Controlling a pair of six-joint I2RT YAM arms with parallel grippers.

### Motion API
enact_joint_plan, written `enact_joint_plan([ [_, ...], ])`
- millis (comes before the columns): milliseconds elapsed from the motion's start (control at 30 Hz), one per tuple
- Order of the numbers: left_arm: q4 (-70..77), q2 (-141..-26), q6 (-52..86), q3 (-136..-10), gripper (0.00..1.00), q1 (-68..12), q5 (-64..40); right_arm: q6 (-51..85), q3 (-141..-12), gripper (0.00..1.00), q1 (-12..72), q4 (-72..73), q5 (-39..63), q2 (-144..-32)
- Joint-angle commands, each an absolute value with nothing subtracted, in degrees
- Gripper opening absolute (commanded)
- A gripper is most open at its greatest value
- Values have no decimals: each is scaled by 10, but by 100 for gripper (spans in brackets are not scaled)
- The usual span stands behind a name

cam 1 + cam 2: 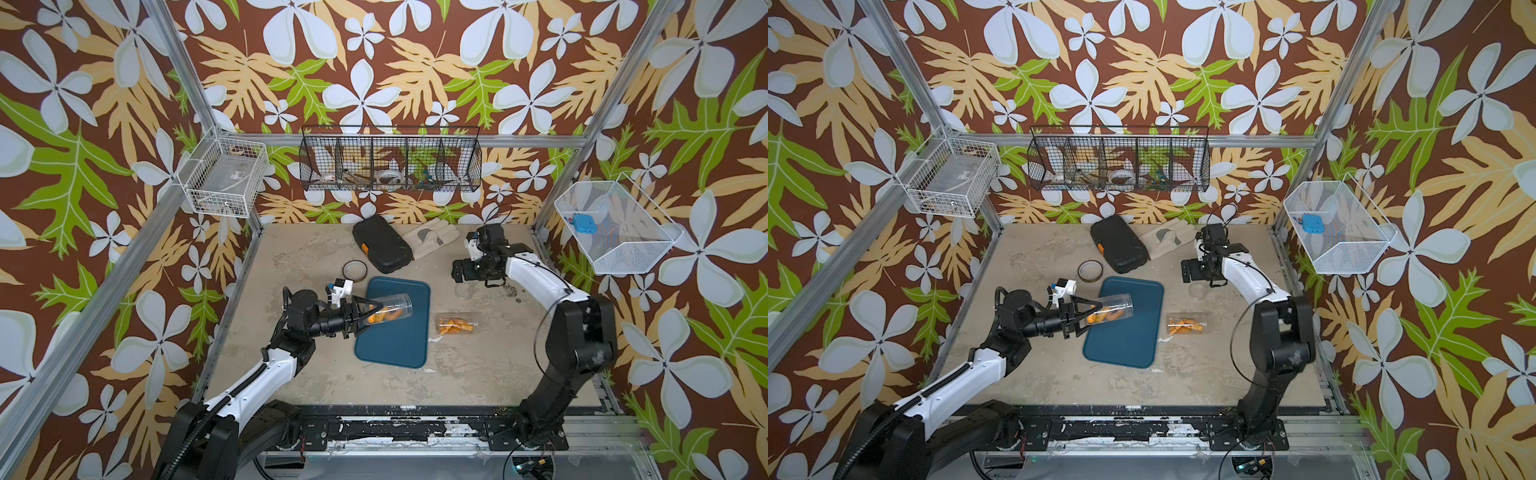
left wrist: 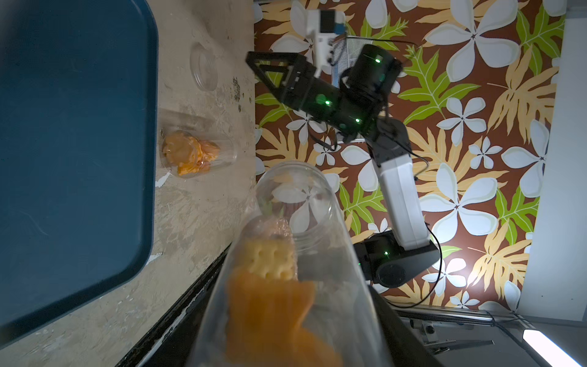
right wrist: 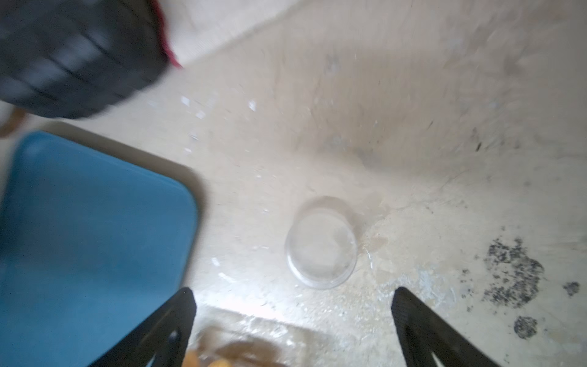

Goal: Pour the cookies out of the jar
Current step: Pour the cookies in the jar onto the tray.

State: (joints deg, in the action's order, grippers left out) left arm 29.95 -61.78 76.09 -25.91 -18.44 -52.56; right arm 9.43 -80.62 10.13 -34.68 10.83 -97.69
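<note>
- The left gripper [image 1: 371, 314] is clamping the clear jar [image 1: 395, 307] near its base and holding it almost level. The open mouth is pointing right, over the right half of the blue tray [image 1: 399, 349].
- The cookies [image 1: 384, 316] are lying inside the jar, just beyond the fingertips and short of the mouth. None are showing on the tray.
- Recommended: tip the mouth below the base slowly while keeping it inside the tray rim, so the cookies slide out rather than scatter.
- The right gripper [image 3: 293, 317] is hanging spread wide and empty above the clear lid [image 3: 320, 246], to the right of the tray's far corner.
- A second clear jar [image 1: 457, 324] is lying just right of the tray.
</note>
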Motion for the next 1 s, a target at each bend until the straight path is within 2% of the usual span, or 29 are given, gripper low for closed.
enact_joint_plan([
  [0,314,-629,724,-257,20,-184,-525,146,-776,97,102,-352,238,-926],
  [167,310,-661,683,-261,20,-183,-535,191,-667,97,108,-338,329,-833],
  [333,269,-708,613,-280,20,-181,-545,193,-587,97,109,-338,334,-779],
  [700,135,-855,426,-368,19,-152,-578,201,-569,97,110,-343,332,-748],
  [967,82,-928,356,-416,19,-152,-588,207,-554,97,110,-333,331,-747],
])
